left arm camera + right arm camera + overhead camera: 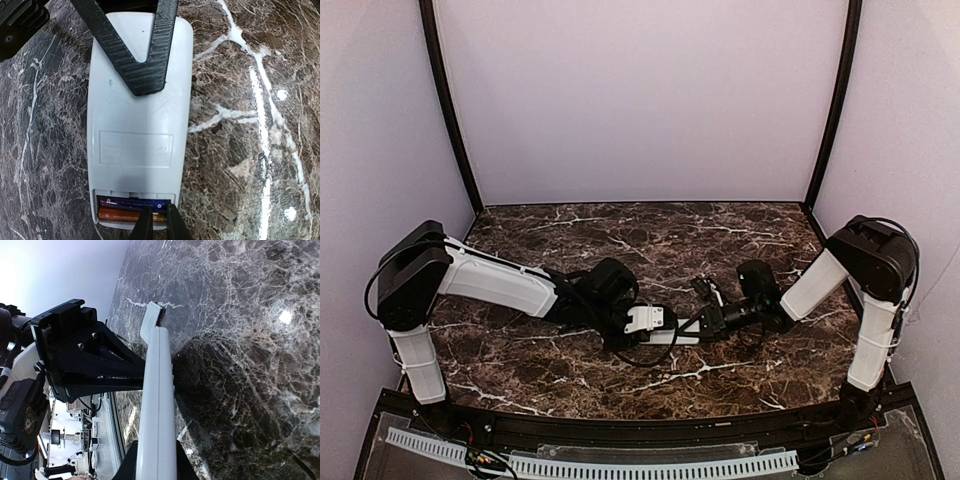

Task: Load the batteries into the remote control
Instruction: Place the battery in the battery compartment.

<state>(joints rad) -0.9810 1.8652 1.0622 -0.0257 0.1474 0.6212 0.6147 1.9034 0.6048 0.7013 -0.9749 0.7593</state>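
White remote control face-down on marble bench, batteries side by side in its open end bay. Gripped at the other end by right pincer. Touched at the bay by clenched left pincer.

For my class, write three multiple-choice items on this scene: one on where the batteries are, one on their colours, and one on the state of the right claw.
1. Where are the batteries?
A inside the remote control's open compartment
B lying beside it
C standing on top of it

2. What colours are they?
A both orange
B one blue, one orange
C both green

3. The right claw is:
A open
B shut on the remote control
C out of view

Key:
1 A: both lie in the compartment.
2 B: one of each colour shows there.
3 B: it clamps the remote's end.
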